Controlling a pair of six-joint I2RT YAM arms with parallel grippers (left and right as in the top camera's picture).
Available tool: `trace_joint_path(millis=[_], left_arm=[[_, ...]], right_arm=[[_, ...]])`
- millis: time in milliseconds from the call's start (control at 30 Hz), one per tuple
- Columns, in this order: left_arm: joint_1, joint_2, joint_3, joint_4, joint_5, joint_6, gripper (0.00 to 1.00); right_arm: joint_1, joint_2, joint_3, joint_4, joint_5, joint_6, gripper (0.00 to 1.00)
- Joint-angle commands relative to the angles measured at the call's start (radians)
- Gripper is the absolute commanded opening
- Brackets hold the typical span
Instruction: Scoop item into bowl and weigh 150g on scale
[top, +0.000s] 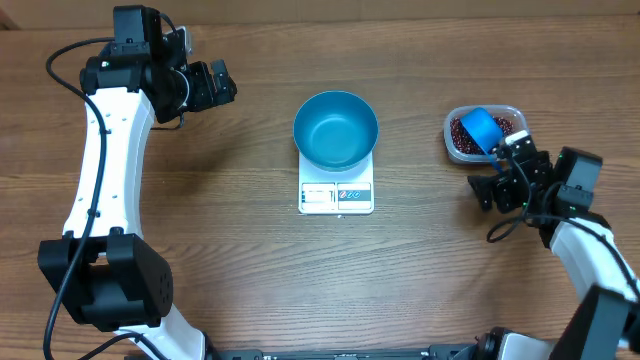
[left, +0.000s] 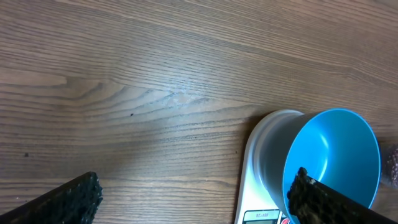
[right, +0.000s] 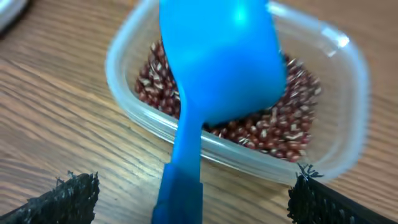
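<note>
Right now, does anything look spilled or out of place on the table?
No beans spilled. The scoop lies tilted in the tub, handle jutting over its rim; the bowl sits on the scale.

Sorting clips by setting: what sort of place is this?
Probably a robot test bench staged for kitchen weighing: two arms at a wooden table, a white scale under a blue bowl, a clear tub of red beans.

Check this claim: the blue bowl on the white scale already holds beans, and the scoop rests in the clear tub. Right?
No: the overhead view shows the blue bowl on the white scale empty. The scoop does rest in the clear tub.
</note>
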Motion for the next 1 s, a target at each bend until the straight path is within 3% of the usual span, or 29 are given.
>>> trace_joint_path(millis=[0, 233, 300, 367, 500, 533, 567, 600, 867, 967], left_arm=[[-0.002, -0.030, 0.020, 0.001, -0.006, 0.026, 1.00], [-0.002, -0.030, 0.020, 0.001, -0.006, 0.026, 1.00], [-0.002, -0.030, 0.020, 0.002, -0.005, 0.026, 1.00], [-0.002, -0.030, 0.020, 0.001, -0.006, 0.026, 0.99], [-0.002, -0.030, 0.020, 0.001, -0.006, 0.026, 1.00], [-0.002, -0.030, 0.020, 0.001, -0.006, 0.026, 1.00], [-0.002, -0.030, 0.020, 0.001, -0.006, 0.026, 0.99], [-0.002, -0.030, 0.020, 0.001, -0.006, 0.026, 0.99], [-0.002, -0.030, 0.020, 0.001, -0.006, 0.026, 1.00], [-0.002, -0.030, 0.020, 0.001, -0.006, 0.026, 1.00]], right_arm=[[-0.003, -0.088, 0.014, -0.031, 0.022, 0.010, 1.00], [-0.003, -0.066, 0.013, -0.065, -0.014, 0.008, 1.00], [-0.003, -0.046, 0.013, -0.058, 0.024, 0.008, 0.95], [-0.003, -0.035, 0.013, -0.035, 0.052, 0.009, 0.82], [-0.003, -0.031, 0.013, 0.032, 0.017, 0.009, 0.68], [-0.003, -0.031, 0.014, 0.042, -0.005, 0.009, 0.58], [-0.002, -0.031, 0.014, 0.048, -0.020, 0.009, 0.42], [-0.002, -0.031, 0.014, 0.047, -0.020, 0.010, 0.40], [-0.003, -0.021, 0.013, 0.016, -0.020, 0.009, 0.37], [-0.003, -0.006, 0.013, 0.022, -0.020, 0.009, 0.41]])
